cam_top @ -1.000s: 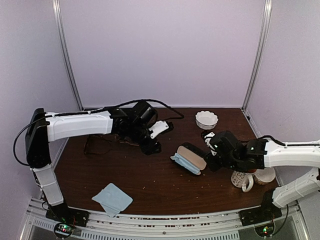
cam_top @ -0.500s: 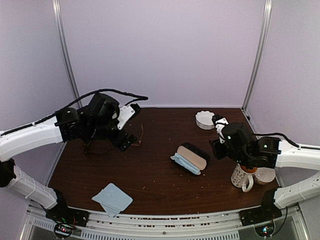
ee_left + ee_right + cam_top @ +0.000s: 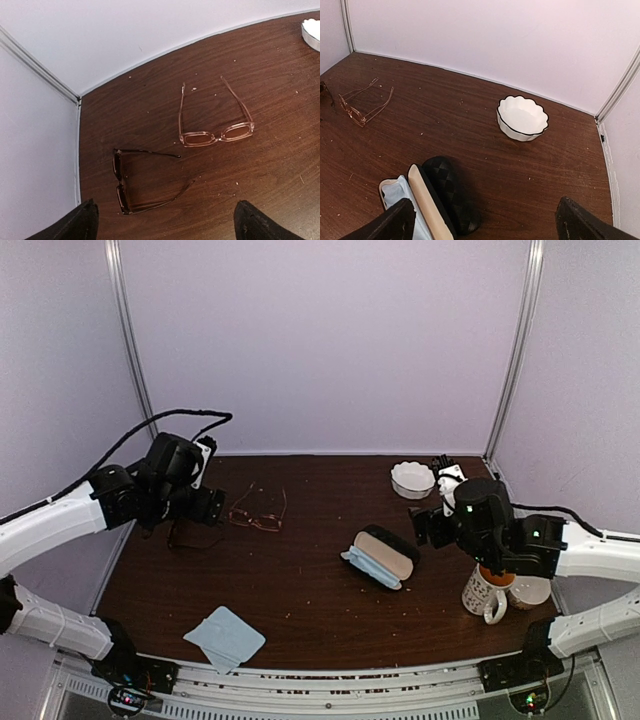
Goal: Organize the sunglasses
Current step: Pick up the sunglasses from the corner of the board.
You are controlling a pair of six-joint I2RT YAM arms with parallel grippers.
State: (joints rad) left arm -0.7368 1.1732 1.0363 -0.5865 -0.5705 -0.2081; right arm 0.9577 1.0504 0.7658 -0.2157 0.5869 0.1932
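Observation:
The copper-framed sunglasses [image 3: 258,517] lie open on the table at the back left, also in the left wrist view [image 3: 215,131] and the right wrist view [image 3: 362,107]. The dark-framed sunglasses [image 3: 188,536] lie just left of them, arms unfolded, seen in the left wrist view [image 3: 135,182]. My left gripper [image 3: 165,227] is open and empty, raised above and near both pairs. My right gripper [image 3: 485,225] is open and empty, raised over the open black glasses case [image 3: 382,555], which shows in the right wrist view [image 3: 447,197].
A light-blue cloth [image 3: 366,567] lies in the case's front-left half. Another light-blue cloth [image 3: 224,637] lies at the front left. A white scalloped bowl [image 3: 412,479] stands at the back right, and a patterned mug [image 3: 485,595] and a cup [image 3: 530,591] stand by the right arm.
My left arm has drawn back left and up from the table's middle, uncovering the copper sunglasses. My right gripper has risen and moved back from the case.

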